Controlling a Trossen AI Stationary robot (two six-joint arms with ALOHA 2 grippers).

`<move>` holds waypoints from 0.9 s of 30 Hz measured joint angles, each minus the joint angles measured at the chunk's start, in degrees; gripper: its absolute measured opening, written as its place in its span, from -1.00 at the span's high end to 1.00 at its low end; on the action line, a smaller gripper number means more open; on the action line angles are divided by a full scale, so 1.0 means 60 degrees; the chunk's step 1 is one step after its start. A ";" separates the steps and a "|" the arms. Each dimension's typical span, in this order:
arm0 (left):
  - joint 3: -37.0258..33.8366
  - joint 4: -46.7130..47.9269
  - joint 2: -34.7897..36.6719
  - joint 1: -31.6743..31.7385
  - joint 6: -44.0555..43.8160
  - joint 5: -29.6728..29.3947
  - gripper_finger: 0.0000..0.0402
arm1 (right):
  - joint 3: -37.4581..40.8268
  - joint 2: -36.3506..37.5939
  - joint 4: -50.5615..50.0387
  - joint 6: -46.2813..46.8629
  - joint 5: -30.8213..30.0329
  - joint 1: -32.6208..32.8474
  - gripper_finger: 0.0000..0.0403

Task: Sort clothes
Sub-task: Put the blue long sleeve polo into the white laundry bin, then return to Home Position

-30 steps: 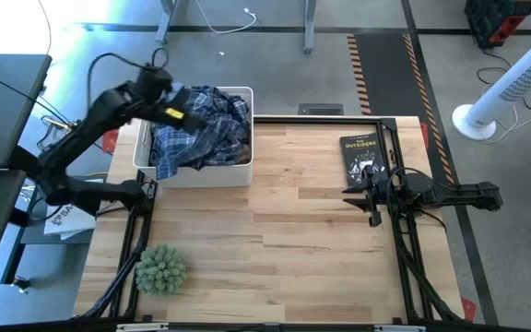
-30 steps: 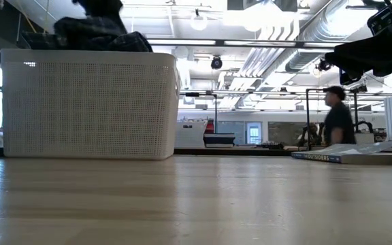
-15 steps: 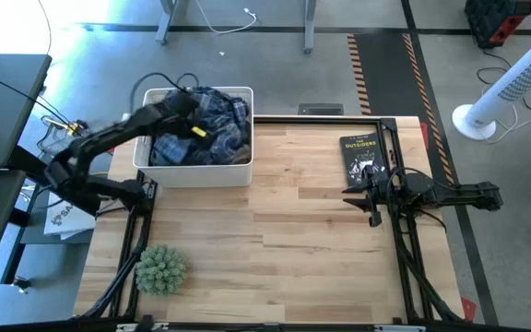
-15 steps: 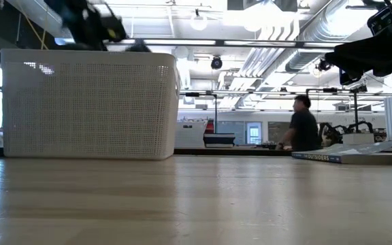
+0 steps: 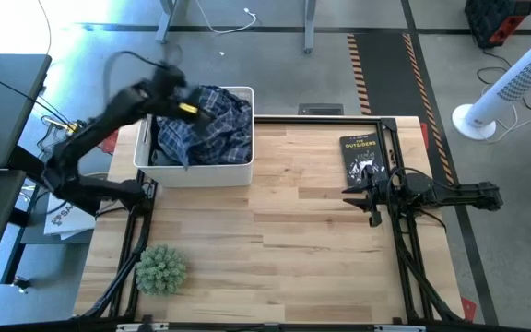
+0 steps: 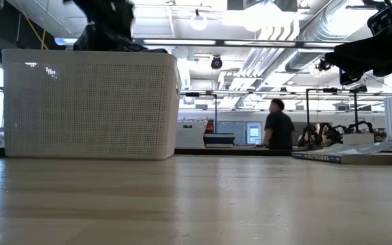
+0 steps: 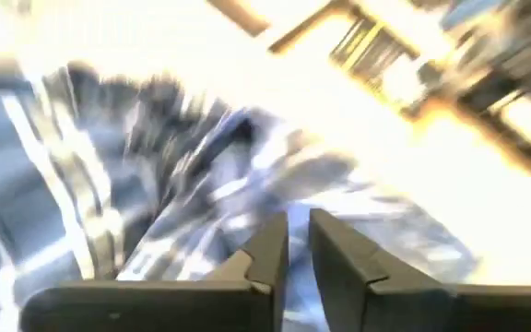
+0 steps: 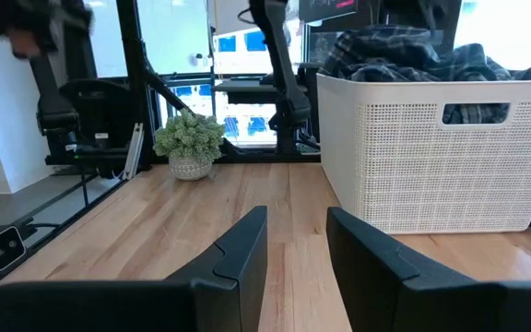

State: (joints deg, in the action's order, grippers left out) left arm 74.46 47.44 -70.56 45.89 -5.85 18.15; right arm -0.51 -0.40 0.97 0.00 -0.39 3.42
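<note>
The blue plaid shirt point(image 5: 215, 134) lies heaped in the white plastic basket point(image 5: 243, 172) at the table's far left; it also shows in the right wrist view point(image 8: 413, 51). My left gripper point(image 5: 203, 114) is above the basket's far left part, slightly open over the plaid shirt point(image 7: 182, 184). In the low view the arm and the cloth show dark above the basket's rim point(image 6: 107, 30). My right gripper point(image 5: 373, 198) hovers open and empty above the table's right side, next to the black book point(image 5: 362, 157). The other garments are hidden. My left gripper has its two fingers nearly closed; the plaid cloth lies beyond them. The view is blurred: whether there is any cloth between the fingers, and if so edge or fold, one layer or several, I cannot tell. The shirt lies slack in the basket.
A small green plant point(image 5: 161, 267) stands at the table's near left corner. The black book point(image 6: 332, 156) lies flat at the far right. Bare wood lies between the basket and the book. A person point(image 6: 278, 126) walks in the room behind the table.
My left gripper went down into the basket and then came up again toward the far edge. The plaid shirt, at first raised and hanging over the basket's near left wall, has sunk back inside and stays lying there.
</note>
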 joint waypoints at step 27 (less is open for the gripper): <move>-0.3998 -0.4645 0.7040 -0.4523 -0.3217 -0.1229 0.99 | 0.0004 0.0000 0.0000 0.0001 -0.0001 0.0000 0.44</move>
State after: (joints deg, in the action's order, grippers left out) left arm 50.47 19.57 -28.32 18.75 -25.16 10.78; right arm -0.49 -0.40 0.97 0.01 -0.40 3.42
